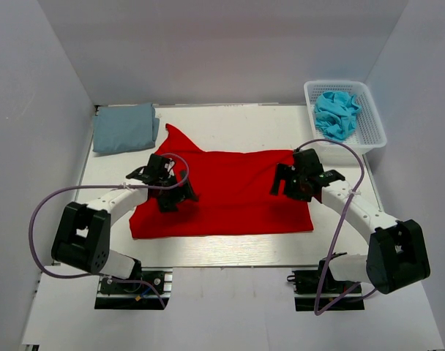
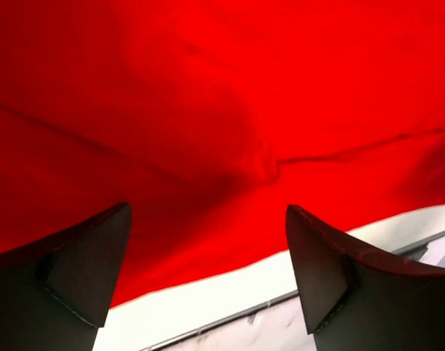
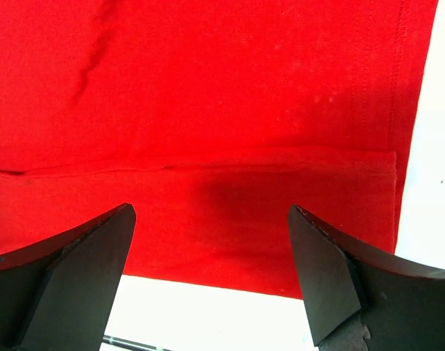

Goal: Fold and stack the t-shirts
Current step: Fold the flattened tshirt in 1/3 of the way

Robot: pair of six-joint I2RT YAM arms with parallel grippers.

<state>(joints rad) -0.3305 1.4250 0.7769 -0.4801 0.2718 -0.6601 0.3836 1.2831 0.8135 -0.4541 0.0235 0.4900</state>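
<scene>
I count three t-shirts, one basket and two arms. The red t-shirt (image 1: 230,197) lies spread flat in the middle of the white table (image 1: 237,121), its long axis running left to right. One pointed flap sticks out toward the far left, and its near edge lies close to the table's near edge. The grey-blue t-shirt (image 1: 124,128) sits folded in the far left corner. The turquoise t-shirt (image 1: 336,113) is bunched up inside the white mesh basket (image 1: 375,128) at the far right. Pale plain walls close in the table on the left, far and right sides.

My left hand (image 2: 208,219) is over the red cloth's left part, fingers spread wide with nothing between them. My right hand (image 3: 211,216) is over its right part near a folded hem, equally wide apart and holding nothing.
</scene>
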